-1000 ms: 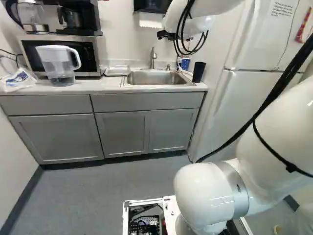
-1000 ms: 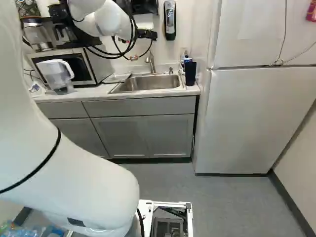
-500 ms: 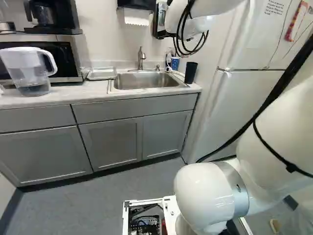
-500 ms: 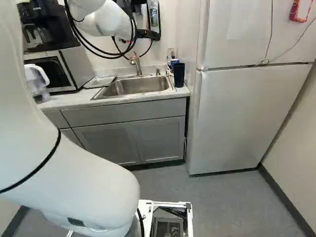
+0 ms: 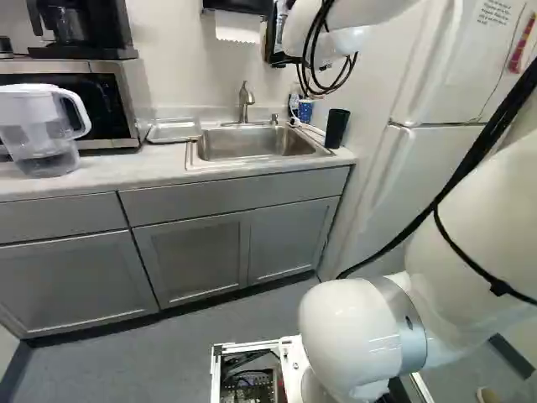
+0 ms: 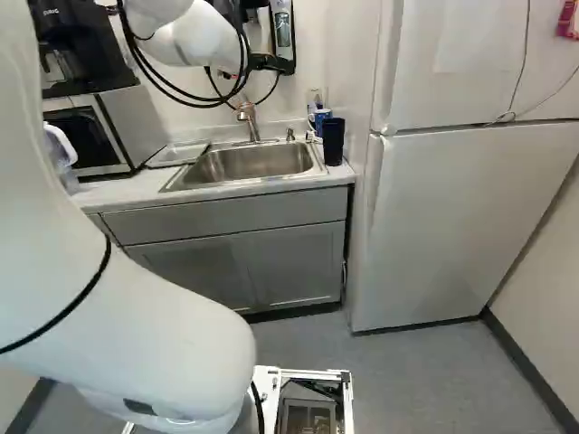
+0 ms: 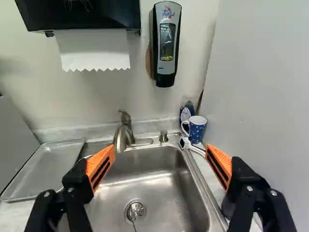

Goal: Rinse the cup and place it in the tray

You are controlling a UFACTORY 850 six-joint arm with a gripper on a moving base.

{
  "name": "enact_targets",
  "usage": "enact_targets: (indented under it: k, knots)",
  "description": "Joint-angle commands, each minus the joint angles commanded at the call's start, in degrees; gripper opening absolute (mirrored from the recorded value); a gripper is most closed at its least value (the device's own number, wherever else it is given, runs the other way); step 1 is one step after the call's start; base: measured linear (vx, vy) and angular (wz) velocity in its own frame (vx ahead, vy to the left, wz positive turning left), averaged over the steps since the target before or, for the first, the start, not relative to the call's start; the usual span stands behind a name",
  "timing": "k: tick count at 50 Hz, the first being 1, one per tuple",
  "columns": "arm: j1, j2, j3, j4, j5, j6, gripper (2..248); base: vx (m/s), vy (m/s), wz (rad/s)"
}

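Observation:
My gripper shows only as a dark part (image 6: 270,62) high in the right base view. In the wrist view the gripper (image 7: 161,153) stands open above the sink (image 7: 166,181), its orange pads wide apart with nothing between them. A blue mug with white spots (image 7: 196,129) is at the sink's back corner, ahead of the gripper. Near it a dark cup (image 5: 336,128) stands on the counter beside the sink; one finger mostly hides it in the wrist view. Which cup is meant, I cannot tell. The shallow metal tray (image 7: 46,166) lies flat across the sink from the mug.
The faucet (image 7: 124,131) rises behind the basin, under a paper towel holder (image 7: 82,14) and soap dispenser (image 7: 165,46). A water pitcher (image 5: 40,130) and a microwave (image 5: 105,105) share the counter. The fridge (image 6: 452,217) stands to the right, with cabinets (image 5: 205,260) ahead.
The base has moved closer to the counter and turned; lately the scene has shifted slightly right in both base views. The arm keeps its pose over the base.

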Motion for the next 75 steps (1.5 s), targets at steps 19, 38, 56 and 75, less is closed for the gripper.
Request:
enact_targets:
  k: [19,38,56,75]
  knots:
    - [0.0,0.0,0.0,0.0,0.0,0.0,247,0.134,0.067,-0.019]
    - [0.0,0.0,0.0,0.0,0.0,0.0,247,0.130,0.065,-0.018]
    - [0.0,0.0,0.0,0.0,0.0,0.0,247,0.111,0.061,-0.025]
    - [0.0,0.0,0.0,0.0,0.0,0.0,247,0.003,0.003,0.001]
